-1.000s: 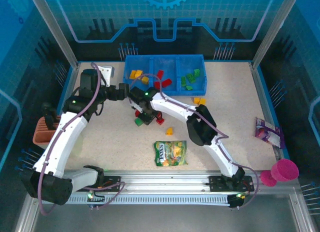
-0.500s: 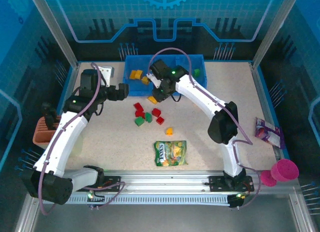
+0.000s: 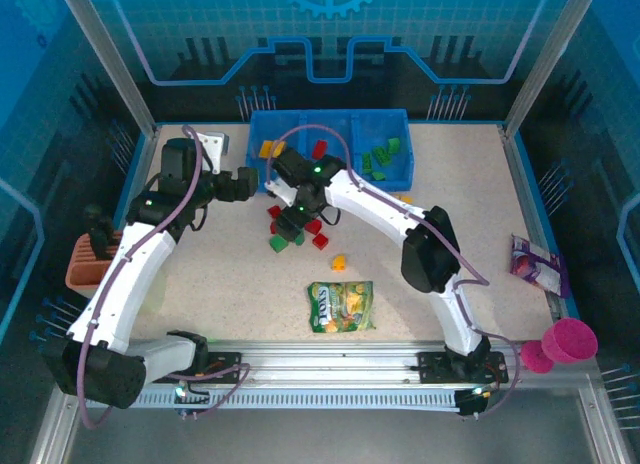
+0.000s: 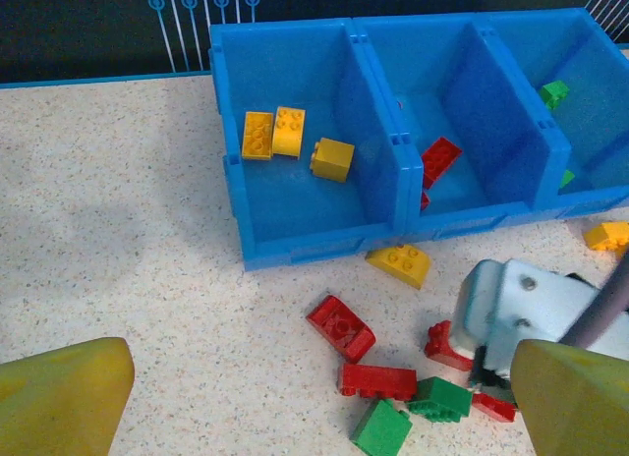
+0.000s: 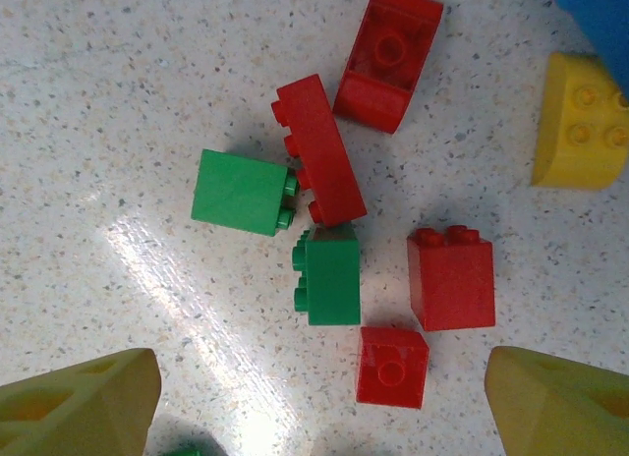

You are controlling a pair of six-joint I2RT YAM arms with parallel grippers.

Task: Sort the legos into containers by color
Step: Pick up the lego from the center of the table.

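The loose legos (image 5: 329, 230) lie in a tight pile on the surface (image 3: 230, 274), just in front of the tray (image 3: 330, 114). They are glossy, studded plastic blocks in red and green. A long red brick (image 5: 316, 149) touches two green ones, and a red arch piece (image 5: 388, 53) lies with its hollow side up. A yellow wedge (image 5: 580, 132) with a rounded slope sits between the pile and the tray. Another yellow block (image 3: 339, 263) lies alone, nearer the arms.

Sorted pieces rest in the tray's three moulded compartments: yellow (image 4: 290, 132) on the left, red (image 4: 439, 161) in the middle and green (image 4: 553, 92) on the right.

The right gripper (image 5: 319, 402) hangs straight down over the pile, jaws spread wide and holding nothing. Its white arm bends at the elbow and stretches left across the speckled, stone-like surface.

The left gripper (image 4: 314, 407) is tilted partway down and aimed at the tray's near left corner. Its jaws are also wide apart and empty, and its arm slants up from the base and folds at the far left.

A crinkled candy bag (image 3: 340, 306) lies near the arms' bases.
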